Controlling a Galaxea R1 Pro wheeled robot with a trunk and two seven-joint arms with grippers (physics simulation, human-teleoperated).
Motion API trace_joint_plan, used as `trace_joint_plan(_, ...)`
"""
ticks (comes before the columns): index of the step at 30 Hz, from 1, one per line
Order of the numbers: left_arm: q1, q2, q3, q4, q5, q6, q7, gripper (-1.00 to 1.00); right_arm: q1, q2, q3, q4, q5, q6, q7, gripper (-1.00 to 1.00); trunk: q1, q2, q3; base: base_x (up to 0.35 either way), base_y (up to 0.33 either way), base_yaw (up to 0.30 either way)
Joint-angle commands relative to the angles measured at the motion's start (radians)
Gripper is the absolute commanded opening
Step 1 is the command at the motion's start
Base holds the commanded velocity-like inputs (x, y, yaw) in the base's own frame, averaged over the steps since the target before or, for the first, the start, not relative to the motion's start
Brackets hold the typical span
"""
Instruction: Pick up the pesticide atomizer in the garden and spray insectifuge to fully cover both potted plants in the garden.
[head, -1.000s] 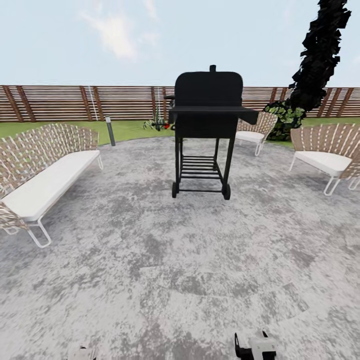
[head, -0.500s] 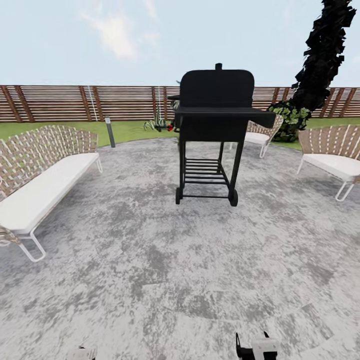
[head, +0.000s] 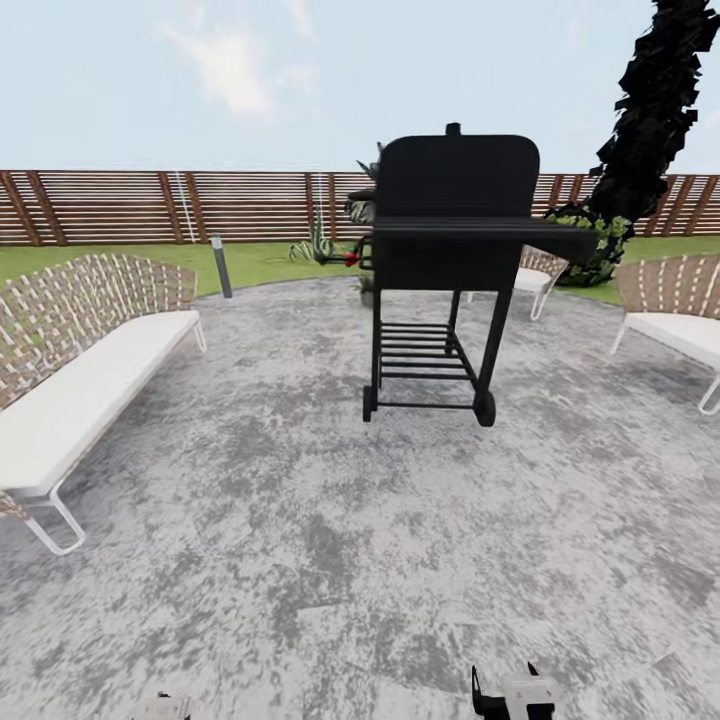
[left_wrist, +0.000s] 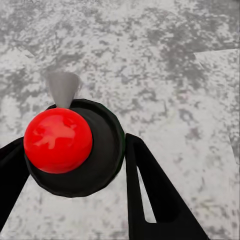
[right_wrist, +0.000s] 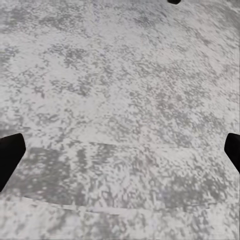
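Left hand (left_wrist: 72, 144) clasps what appears to be the pesticide atomizer (left_wrist: 102, 150), seen end-on above the patio (head: 300, 500); right hand (right_wrist: 122, 145) spread, empty; bottle judged light, rigid, slick, best gripped mid-body.

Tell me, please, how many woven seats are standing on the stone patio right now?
3: a long bench at the left, a chair behind the grill, and a chair at the right edge. Others may be hidden.
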Motion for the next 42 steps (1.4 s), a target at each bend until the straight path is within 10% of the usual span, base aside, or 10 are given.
trace_joint_plan(1,-0.001,0.000,0.006,0.001,0.005,-0.001,-0.010,-1.00,-0.001,0.000,-0.004,0.000,0.011,-0.001,-0.008,1.00,0.000,0.000,-0.001,0.283,0.233,0.000)
trace_joint_plan(42,-0.001,0.000,0.006,0.001,0.005,-0.001,-0.009,-1.00,-0.001,0.000,-0.004,0.000,0.011,-0.001,-0.007,1.00,0.000,0.000,-0.001,0.293,0.201,0.000)
